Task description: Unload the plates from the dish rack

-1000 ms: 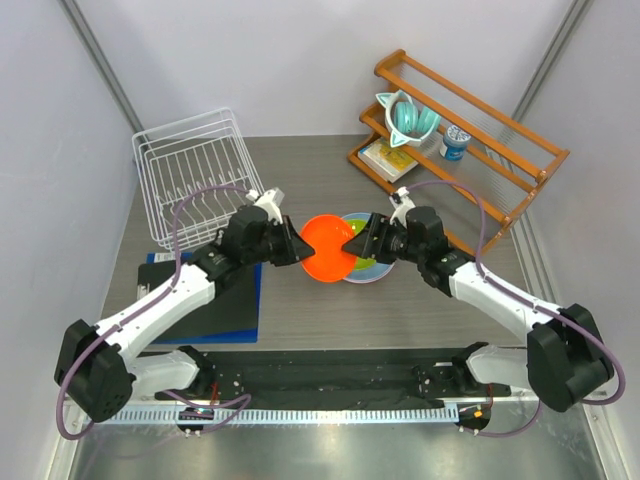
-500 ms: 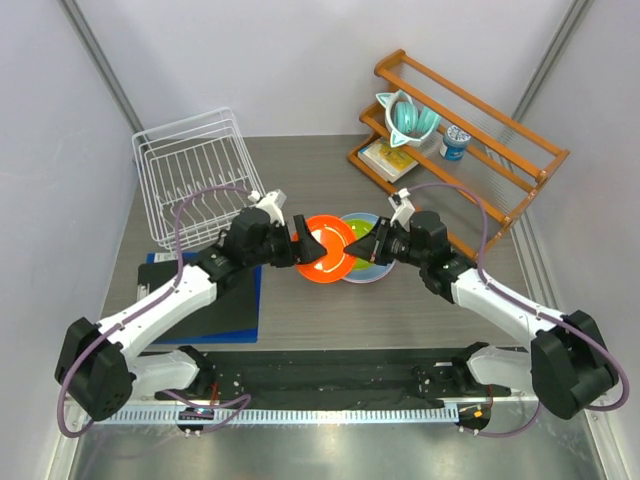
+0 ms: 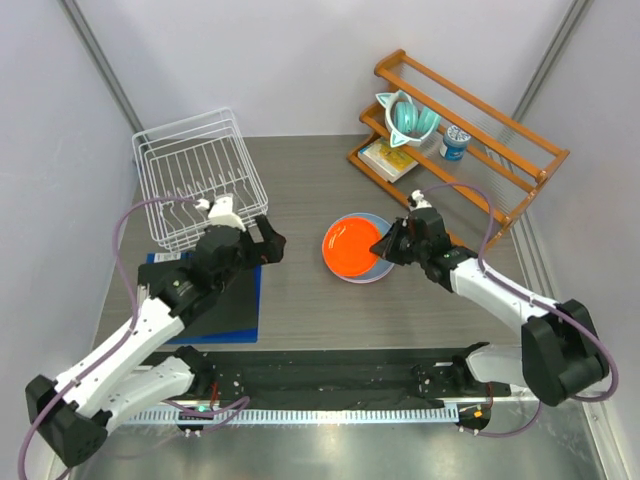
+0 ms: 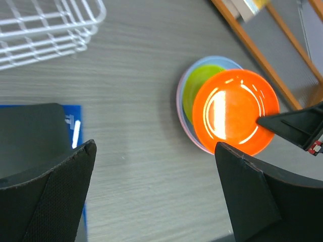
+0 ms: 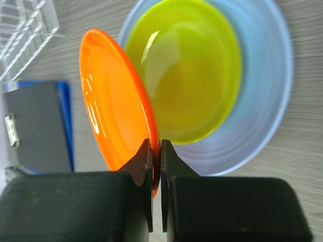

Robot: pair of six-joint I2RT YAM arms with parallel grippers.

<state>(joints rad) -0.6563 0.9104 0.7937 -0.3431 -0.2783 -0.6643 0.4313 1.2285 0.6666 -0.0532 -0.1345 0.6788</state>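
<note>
The orange plate [image 3: 350,244] hangs tilted over a stack on the table, with my right gripper [image 3: 385,247] shut on its right rim. In the right wrist view the gripper [image 5: 160,156] pinches the orange plate [image 5: 111,121] edge-on above a lime green plate [image 5: 192,70] that lies in a light blue plate [image 5: 262,91]. My left gripper [image 3: 266,240] is open and holds nothing, well to the left of the plates. Its wrist view looks between its fingers [image 4: 262,196] at bare table, with the orange plate [image 4: 234,118] ahead. The white wire dish rack [image 3: 195,175] stands at the back left.
A wooden shelf rack [image 3: 470,130] at the back right holds a teal cup [image 3: 405,115] and a small can [image 3: 455,142]. A blue mat with a black block [image 3: 215,300] lies under the left arm, near the dish rack's front.
My left gripper opened, let go of the orange plate and drew back to the left. The right gripper shut on the plate's rim and carried it right, over the stacked plates.
</note>
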